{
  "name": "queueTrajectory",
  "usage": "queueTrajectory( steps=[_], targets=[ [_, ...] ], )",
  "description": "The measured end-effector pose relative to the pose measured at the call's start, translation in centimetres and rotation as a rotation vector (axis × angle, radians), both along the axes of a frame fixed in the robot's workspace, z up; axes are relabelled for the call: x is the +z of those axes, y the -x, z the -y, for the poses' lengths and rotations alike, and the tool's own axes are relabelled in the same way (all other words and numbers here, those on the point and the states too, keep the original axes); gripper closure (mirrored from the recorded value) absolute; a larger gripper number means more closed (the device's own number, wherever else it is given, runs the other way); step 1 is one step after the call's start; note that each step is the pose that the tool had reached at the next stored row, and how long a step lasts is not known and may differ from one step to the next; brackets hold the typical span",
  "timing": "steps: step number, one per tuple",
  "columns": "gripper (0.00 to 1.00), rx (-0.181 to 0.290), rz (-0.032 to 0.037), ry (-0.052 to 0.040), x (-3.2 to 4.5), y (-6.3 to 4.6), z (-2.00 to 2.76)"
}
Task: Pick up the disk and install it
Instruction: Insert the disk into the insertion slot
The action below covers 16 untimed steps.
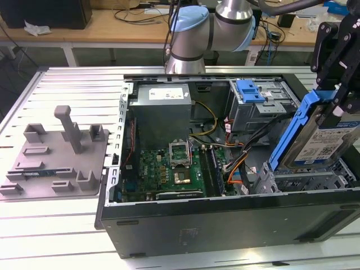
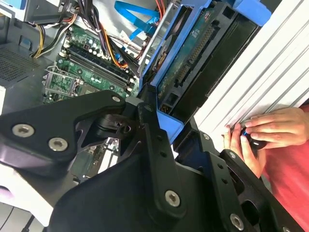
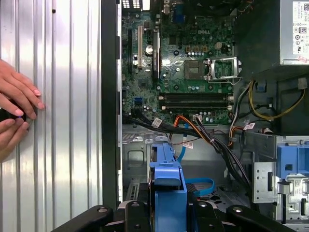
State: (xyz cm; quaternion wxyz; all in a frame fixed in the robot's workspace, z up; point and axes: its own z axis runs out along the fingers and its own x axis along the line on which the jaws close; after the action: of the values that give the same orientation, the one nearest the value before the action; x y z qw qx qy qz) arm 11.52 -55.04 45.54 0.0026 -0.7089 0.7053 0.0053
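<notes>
Gripper: the gripper (image 1: 337, 84) hangs over the case's (image 1: 225, 225) corner at the exterior view's right, fingers pinching the disk by its blue frame.
Disk: the disk (image 1: 323, 138) is held on edge and tilted, label facing the exterior view, lower end dipping into the drive cage (image 1: 304, 183) near the case's front wall; seen edge-on in the first wrist view (image 3: 166, 193).
Step in hand: judged as lowering the disk into its bay.
Doing it well: square the frame to the bay rails before pushing; a tilted entry could jam. Mind the cables (image 3: 203, 130) lying just beside the bay.
Nearby: a person's hands (image 3: 17, 113) rest on the ribbed table (image 3: 63, 121) beside the case, apart from the gripper.
</notes>
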Motion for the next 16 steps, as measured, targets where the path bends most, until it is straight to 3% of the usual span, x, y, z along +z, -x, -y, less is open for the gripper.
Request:
queueTrajectory(
  steps=[16],
  targets=[
    [0.63, 0.000, -0.0005, 0.0000, -1.07, -0.1, -0.01]
  ],
)
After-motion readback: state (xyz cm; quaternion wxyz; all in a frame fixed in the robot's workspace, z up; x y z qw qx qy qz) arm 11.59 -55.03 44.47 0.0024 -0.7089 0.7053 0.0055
